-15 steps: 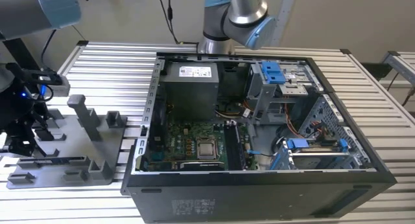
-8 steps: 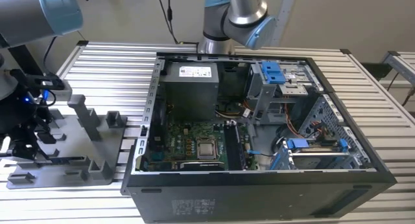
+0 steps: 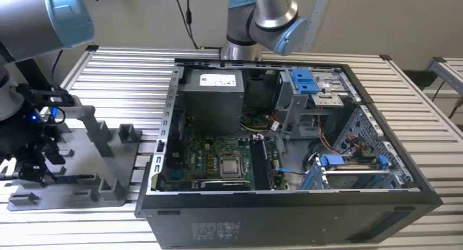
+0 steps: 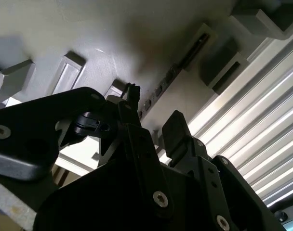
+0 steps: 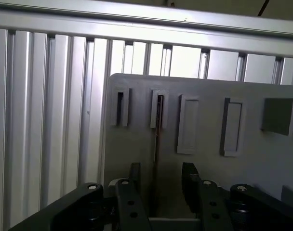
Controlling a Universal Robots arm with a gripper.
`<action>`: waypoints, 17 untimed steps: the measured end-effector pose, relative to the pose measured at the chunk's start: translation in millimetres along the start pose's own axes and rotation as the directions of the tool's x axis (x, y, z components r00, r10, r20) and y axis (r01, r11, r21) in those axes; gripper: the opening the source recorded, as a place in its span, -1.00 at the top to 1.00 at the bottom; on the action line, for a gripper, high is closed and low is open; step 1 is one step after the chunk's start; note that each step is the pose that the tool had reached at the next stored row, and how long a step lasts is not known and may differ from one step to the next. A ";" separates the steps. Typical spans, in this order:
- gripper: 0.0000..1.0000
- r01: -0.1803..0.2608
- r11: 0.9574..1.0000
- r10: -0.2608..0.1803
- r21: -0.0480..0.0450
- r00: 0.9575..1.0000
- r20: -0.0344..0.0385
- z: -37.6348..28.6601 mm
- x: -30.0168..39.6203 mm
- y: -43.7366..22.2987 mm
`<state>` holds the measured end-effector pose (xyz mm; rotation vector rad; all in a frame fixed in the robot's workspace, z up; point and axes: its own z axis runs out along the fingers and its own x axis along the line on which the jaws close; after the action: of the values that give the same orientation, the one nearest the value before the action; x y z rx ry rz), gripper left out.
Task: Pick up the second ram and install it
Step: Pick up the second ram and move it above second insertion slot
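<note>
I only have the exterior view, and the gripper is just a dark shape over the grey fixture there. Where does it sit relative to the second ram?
Observer: In the first wrist view the gripper straddles the second ram, one finger on each side.
Operator: Closed on it?
Observer: No, open. A gap shows between each finger and the stick.
Operator: How does the ram lie?
Observer: It stands on its thin edge on the grey fixture, one end in a raised slot.

In the exterior view, the ribbed metal bench (image 3: 123, 76) carries an open computer case (image 3: 289, 223) from centre toward 4 o'clock. A grey fixture plate (image 3: 79, 198) lies at 8 o'clock, just beside the case.
</note>
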<state>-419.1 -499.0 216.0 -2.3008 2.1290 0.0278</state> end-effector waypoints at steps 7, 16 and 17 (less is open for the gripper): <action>0.04 0.000 1.000 0.000 0.007 1.000 0.000 11.2 0.1 1.6; 0.04 0.001 1.000 -0.001 0.011 1.000 -0.001 21.3 0.4 1.9; 0.04 0.001 1.000 -0.001 0.011 1.000 -0.001 21.3 0.5 1.9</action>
<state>-421.1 -499.3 194.7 -2.2961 2.1231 0.0146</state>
